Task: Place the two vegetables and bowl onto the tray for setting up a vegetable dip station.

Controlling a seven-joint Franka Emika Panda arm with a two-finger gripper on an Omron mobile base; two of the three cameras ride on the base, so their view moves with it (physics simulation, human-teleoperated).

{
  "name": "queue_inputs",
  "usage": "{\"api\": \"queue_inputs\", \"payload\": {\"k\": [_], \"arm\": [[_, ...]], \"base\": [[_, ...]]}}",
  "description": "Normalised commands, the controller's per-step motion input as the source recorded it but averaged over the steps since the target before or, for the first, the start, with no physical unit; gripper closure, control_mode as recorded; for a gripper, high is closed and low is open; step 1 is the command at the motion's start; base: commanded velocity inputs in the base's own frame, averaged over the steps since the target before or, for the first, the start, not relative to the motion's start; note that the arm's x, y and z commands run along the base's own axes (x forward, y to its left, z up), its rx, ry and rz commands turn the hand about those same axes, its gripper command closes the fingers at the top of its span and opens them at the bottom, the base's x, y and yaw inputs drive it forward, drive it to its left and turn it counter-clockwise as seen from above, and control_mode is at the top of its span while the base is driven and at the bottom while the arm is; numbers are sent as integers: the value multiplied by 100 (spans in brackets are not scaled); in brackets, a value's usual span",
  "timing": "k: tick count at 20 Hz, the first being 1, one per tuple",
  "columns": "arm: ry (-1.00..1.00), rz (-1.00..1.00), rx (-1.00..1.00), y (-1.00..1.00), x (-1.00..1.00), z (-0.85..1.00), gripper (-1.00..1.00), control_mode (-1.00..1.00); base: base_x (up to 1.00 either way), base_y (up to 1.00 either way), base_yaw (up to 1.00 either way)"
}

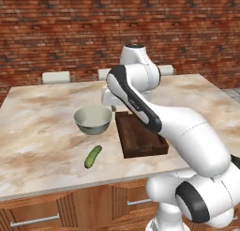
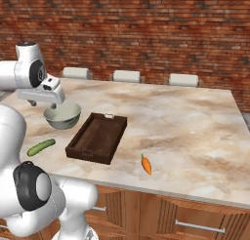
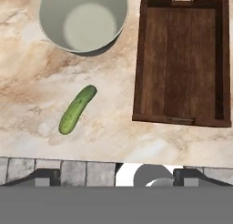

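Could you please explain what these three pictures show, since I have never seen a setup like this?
This is a computer-rendered kitchen with a white robot arm on a base that can drive. Two pictures come from cameras on that base, behind the arm to its left and right, looking over a marble counter. The third comes from a camera on the hand itself, looking straight down.

On the counter lie a pale bowl, a green cucumber, an empty dark wooden tray and, off to the right in the right base picture, a small orange carrot.

The gripper, the arm's two-finger hand, is open and holds nothing. In the right base picture it sits just above the bowl. Nothing is on the tray yet.
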Motion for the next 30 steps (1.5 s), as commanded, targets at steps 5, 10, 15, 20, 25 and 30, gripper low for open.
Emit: {"api": "queue_inputs", "payload": {"k": [5,10,15,20,25,30], "arm": [[0,-3,0,51,0,-48,-100,-100],[3,-2,2,42,0,-48,-100,-100],[6,-1,9,14,0,-44,-100,-100],[1,0,8,1,3,-43,-100,-100],[0,0,0,13,14,-39,-100,-100],[0,0,-1,25,19,-28,-100,-100]], "base": [[0,0,0],[0,0,0],[0,0,0],[0,0,0],[0,0,0],[0,0,0]]}}
